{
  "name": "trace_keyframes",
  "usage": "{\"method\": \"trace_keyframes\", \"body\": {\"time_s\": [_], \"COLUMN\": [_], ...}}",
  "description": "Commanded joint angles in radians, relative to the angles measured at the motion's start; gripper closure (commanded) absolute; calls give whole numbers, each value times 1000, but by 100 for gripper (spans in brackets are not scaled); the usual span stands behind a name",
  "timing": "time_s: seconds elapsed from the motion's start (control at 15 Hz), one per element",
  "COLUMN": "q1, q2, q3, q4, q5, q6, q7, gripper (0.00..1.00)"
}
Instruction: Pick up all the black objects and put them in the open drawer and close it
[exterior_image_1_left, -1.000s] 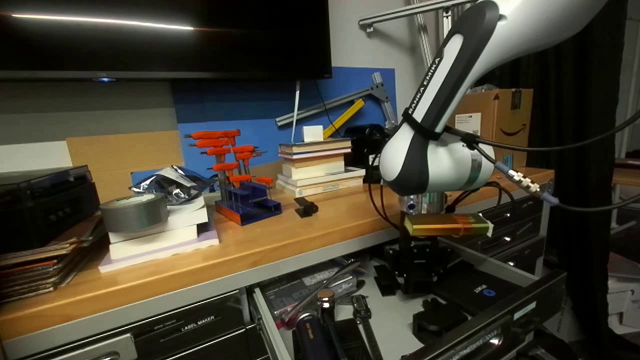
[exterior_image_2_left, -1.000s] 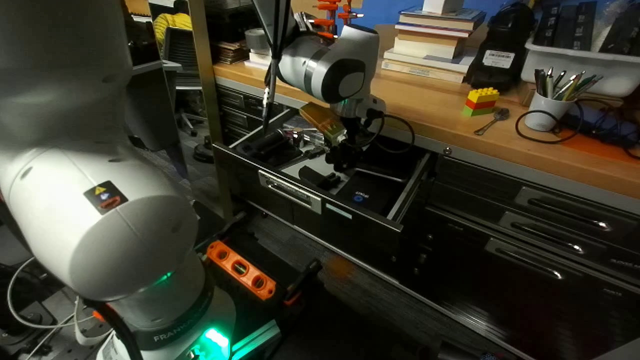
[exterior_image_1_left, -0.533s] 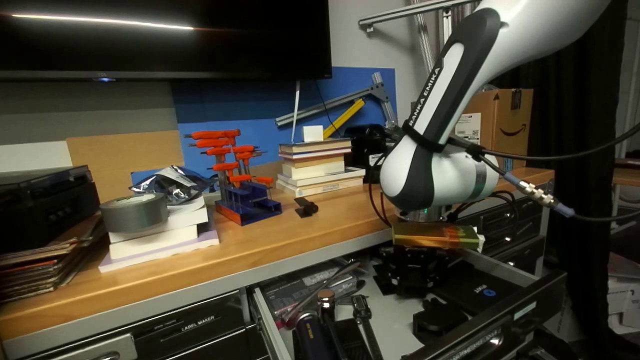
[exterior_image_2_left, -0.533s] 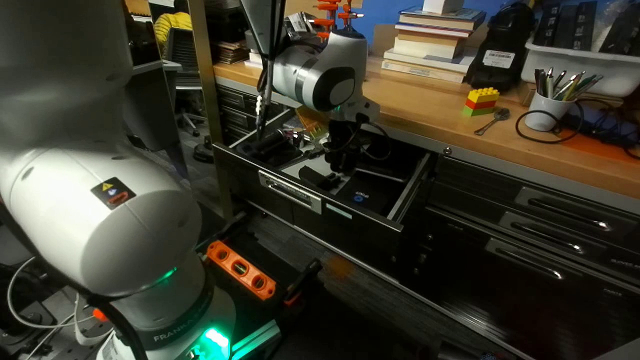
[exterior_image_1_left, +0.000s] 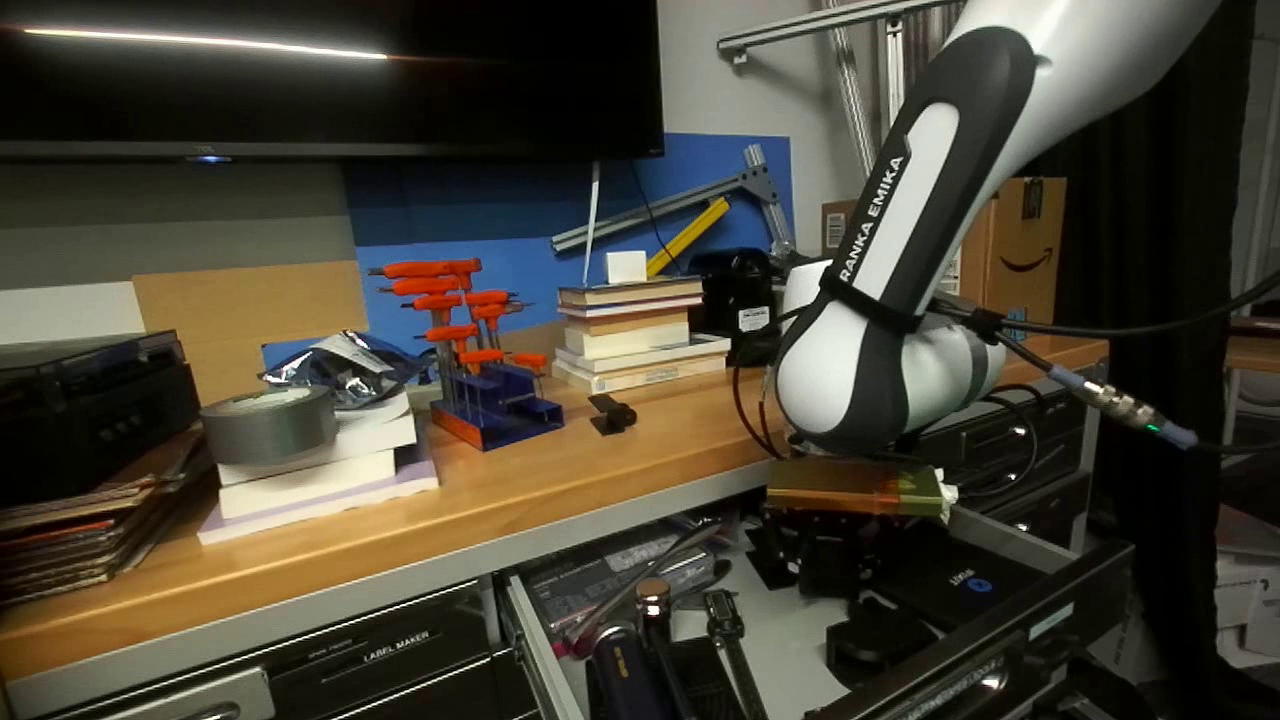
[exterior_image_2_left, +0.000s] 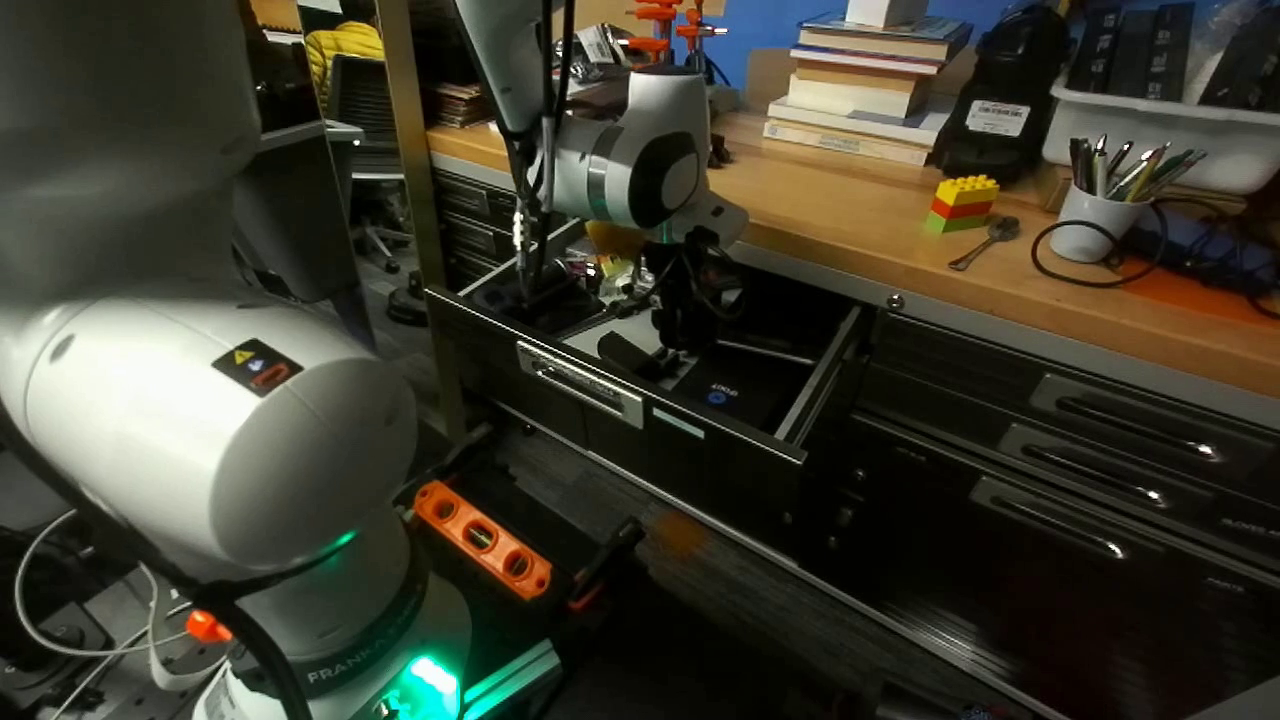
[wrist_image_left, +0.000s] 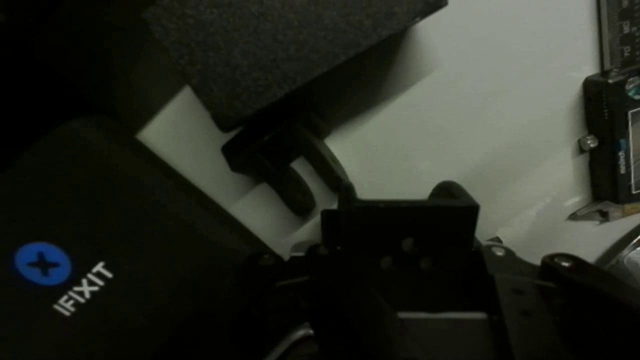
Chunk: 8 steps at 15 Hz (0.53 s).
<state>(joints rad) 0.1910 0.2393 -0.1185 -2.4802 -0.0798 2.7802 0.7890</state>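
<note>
Where the red-and-blue rack (exterior_image_1_left: 500, 410) stands on the tabletop (exterior_image_1_left: 675, 428) left of centre in an exterior view, one black block (exterior_image_1_left: 606, 413) sits just to its right; farther right, within the open drawer (exterior_image_1_left: 1097, 590), the fingers (wrist_image_left: 515, 282) pinch a second black block (wrist_image_left: 400, 222), while a third black block (exterior_image_1_left: 872, 640) lies nearer the drawer front, an IFIXIT case (wrist_image_left: 125, 225) beside it.

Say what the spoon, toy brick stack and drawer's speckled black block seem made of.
Spoon: probably polished metal, by its grey sheen. Toy brick stack: likely smooth plastic, by its studs. Speckled black block: perhaps matte plastic, though the grainy face leaves foam possible.
</note>
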Motion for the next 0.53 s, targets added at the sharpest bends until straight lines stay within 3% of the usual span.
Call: {"method": "trace_keyframes", "body": {"time_s": [0.0,0.2,0.47], "q1": [19,7,-6], "q2": [-14,-27,-80], "q3": [-26,-10,11], "q4": [-5,3,13], "q5": [-61,-53,-40], "q6": [-7,-21,-36], "q7": [85,68,23], "gripper": [24,2,0]}}
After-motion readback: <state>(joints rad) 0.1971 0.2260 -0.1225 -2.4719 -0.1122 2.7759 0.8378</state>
